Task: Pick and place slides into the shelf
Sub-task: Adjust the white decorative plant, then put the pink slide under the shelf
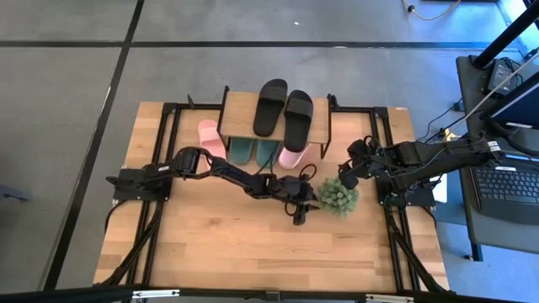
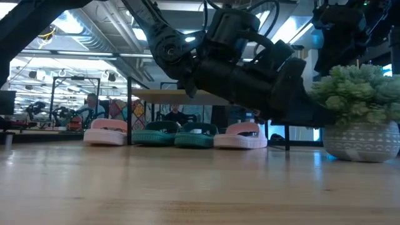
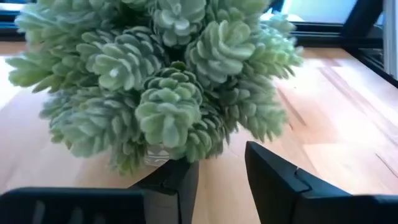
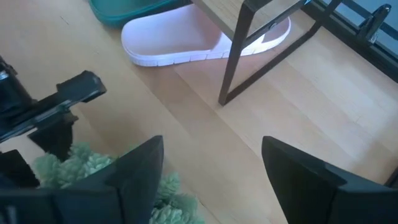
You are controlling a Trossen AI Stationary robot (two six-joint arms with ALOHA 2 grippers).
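The shelf stands at the table's far side with the black slides on its plank top. Beneath it on the table lie the dark green pair and one pink slide; the other pink slide lies at the shelf's left end. In the low view all of these rest flat on their soles. My left gripper is open, just left of the plant; its fingers point at the pot, with leaves hanging over one. My right gripper is open above the table, near the pink slide.
The round spiky plant in its pale pot stands right of centre, between the two grippers. The shelf's black leg stands in front of the pink slide. Bare wood stretches along the near half of the table. A laptop sits off the table's right edge.
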